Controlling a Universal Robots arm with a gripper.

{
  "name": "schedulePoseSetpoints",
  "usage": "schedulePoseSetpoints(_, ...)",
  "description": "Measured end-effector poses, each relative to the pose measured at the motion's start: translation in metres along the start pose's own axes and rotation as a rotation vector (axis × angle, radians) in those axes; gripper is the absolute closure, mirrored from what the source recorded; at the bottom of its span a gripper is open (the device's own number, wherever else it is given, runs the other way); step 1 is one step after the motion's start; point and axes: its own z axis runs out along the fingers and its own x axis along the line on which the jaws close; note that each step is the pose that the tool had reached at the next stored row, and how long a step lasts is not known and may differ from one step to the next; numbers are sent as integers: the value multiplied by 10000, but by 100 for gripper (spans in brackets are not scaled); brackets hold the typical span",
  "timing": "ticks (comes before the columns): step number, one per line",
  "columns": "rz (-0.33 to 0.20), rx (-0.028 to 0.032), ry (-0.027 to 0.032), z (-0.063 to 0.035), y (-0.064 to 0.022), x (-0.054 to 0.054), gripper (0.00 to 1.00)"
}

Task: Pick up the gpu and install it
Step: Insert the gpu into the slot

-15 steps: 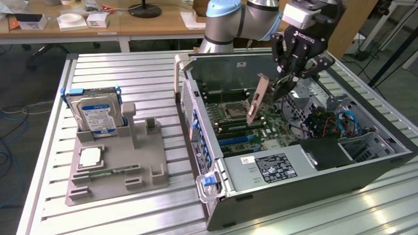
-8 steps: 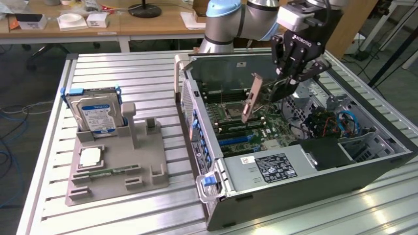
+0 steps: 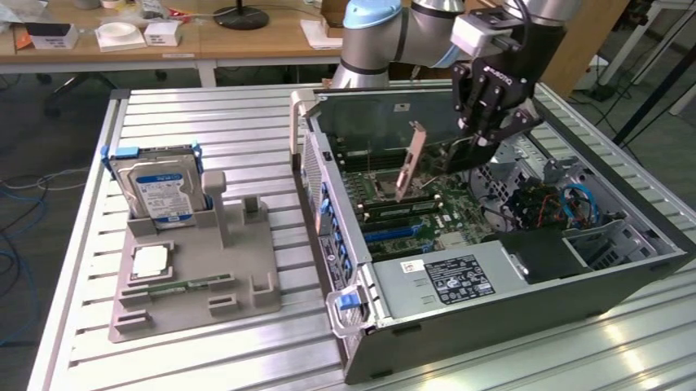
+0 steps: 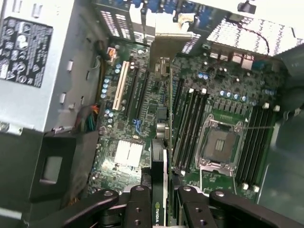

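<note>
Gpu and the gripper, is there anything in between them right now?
Nothing lies between them. In the wrist view the gripper clamps directly on both faces of the gpu, which hangs edge-on above the motherboard.

arm (image 3: 381, 37): elbow bent, angled downward | wrist: pointing down | claw (image 4: 160, 202): pinched on gpu (image 4: 162, 137) edge

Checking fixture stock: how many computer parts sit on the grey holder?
3: hard drive standing at the back, square chip flat in the middle, memory stick lying in front. None appears hidden.
</note>
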Motion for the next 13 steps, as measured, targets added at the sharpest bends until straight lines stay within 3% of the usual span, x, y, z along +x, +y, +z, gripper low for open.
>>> schedulePoseSetpoints(7,638,7,-23,119,21,-23,74)
schedulePoseSetpoints(13,751,28,-23,221,34,-45,74)
